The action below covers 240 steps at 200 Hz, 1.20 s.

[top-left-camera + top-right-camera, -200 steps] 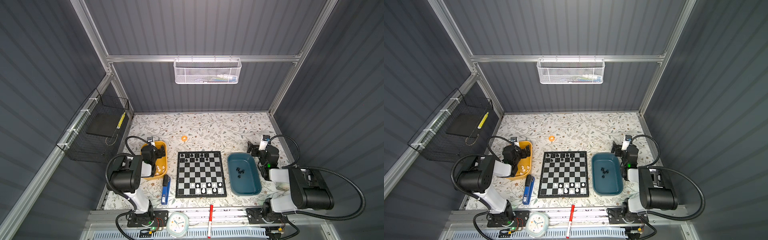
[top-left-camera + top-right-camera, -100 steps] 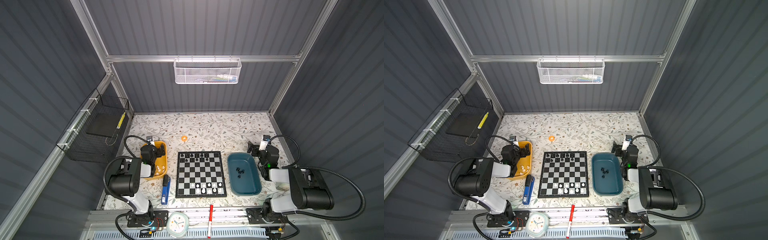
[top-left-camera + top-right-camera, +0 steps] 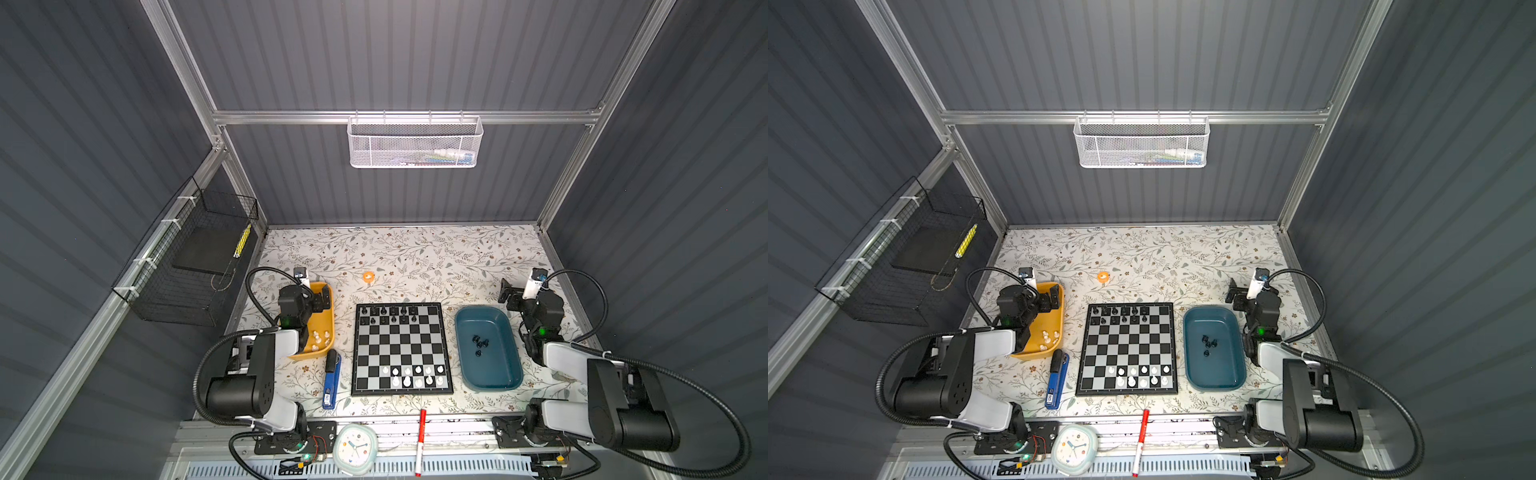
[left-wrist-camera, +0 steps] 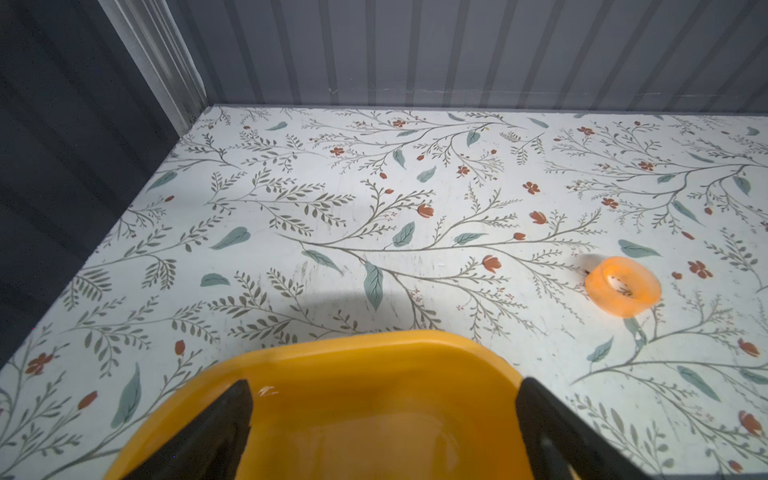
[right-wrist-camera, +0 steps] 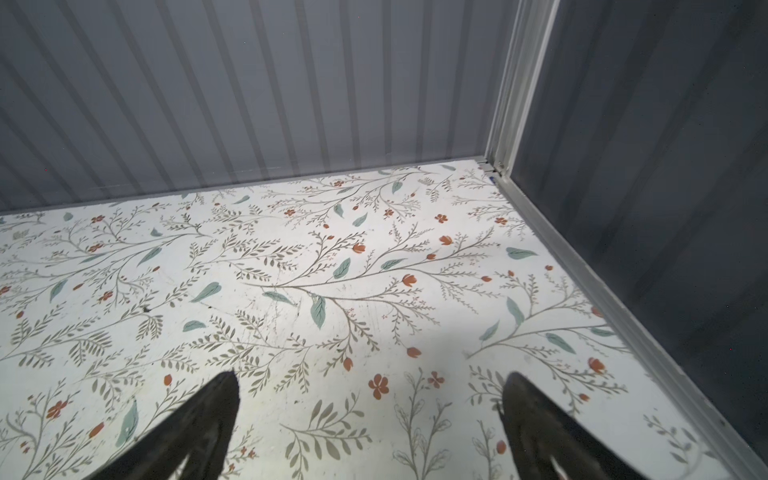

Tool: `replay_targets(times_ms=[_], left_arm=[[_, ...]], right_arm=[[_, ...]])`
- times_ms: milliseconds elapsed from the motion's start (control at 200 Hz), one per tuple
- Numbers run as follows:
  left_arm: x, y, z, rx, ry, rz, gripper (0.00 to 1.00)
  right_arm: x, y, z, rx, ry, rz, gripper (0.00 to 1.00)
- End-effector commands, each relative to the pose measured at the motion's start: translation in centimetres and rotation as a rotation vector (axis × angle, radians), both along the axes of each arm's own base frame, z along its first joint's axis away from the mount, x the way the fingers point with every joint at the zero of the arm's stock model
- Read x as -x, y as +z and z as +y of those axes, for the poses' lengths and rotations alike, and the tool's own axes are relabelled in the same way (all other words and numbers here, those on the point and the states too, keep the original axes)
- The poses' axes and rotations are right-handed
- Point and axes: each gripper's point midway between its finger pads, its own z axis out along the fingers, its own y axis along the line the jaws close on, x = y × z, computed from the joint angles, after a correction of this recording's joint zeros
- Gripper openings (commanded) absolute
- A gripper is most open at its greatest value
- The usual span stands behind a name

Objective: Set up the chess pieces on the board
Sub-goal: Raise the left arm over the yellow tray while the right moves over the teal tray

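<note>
Left wrist view: my left claw [image 4: 384, 386] is spread wide, its two dark fingers [image 4: 216, 432] holding nothing. It hangs over one end of the yellow tray [image 4: 374, 349]. An orange ring [image 4: 622, 286] lies beyond on the floral table [image 4: 332, 208]. The right wrist view shows my right claw [image 5: 370, 378] released just as wide, empty, over bare table.

In both top views the board [image 3: 401, 345] lies flat in the lower middle of the frame. The yellow tray is on its left and the teal tray [image 3: 494, 370] on its right, and the board touches neither. Black chessmen [image 3: 388, 316] stand in the board's two upper rows, gathered toward the left and middle. White chessmen [image 3: 415, 376] stand in its two lower rows, gathered toward the right.

A few loose white pieces [image 3: 320, 337] sit in the lower half of the yellow tray. A few loose black pieces [image 3: 480, 345] cluster near the middle of the teal tray.

In a top view my left claw is over the yellow tray's upper end. My right claw is just above the teal tray's upper right corner. A blue stapler [image 3: 331, 380] lies below the yellow tray, near the board's lower left corner.
</note>
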Motion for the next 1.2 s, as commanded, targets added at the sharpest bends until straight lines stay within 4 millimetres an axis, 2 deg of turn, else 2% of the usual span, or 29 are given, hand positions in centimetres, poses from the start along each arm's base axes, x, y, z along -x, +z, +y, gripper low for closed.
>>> replay_targets(times_ms=[0,135,145,310,405,545,650,840,1006,1196], left_arm=[[0.2,1.1,-0.7,-0.031,-0.052,0.039,1.0],[0.8,1.2,-1.0,-0.05,-0.085,0.102,1.0],[0.9,1.1,-1.0,-0.052,-0.086,0.11,1.0],[1.6,1.7,-0.8,-0.09,-0.099,0.202,0.99],[2.1,2.5,-0.7,-0.115,-0.11,0.234,1.0],[3.3,3.9,-1.2,-0.122,-0.155,0.287,1.0],[4.2,5.1,-1.7,-0.132,-0.197,0.314,1.0],[6.3,7.1,-2.9,-0.142,-0.301,0.362,1.0],[8.1,9.4,-3.5,-0.17,-0.379,0.398,1.0],[9.9,11.9,-4.0,-0.22,-0.465,0.41,1.0]], right_arm=[[0.5,1.2,-0.6,0.01,-0.074,0.015,0.99],[0.7,2.0,0.0,0.006,-0.091,0.083,0.99],[0.8,2.5,0.1,0.004,-0.09,0.072,0.99],[1.7,4.2,0.4,-0.105,-0.158,0.167,0.99],[2.5,5.2,1.9,-0.17,-0.095,0.185,0.99],[4.5,6.5,3.6,-0.254,-0.001,0.117,0.99],[5.8,6.4,3.9,-0.308,0.008,0.13,0.99],[7.6,6.0,4.9,-0.339,0.039,0.266,0.99],[9.1,5.4,6.8,-0.36,0.095,0.373,0.93],[10.3,5.8,8.5,-0.353,0.145,0.468,0.85]])
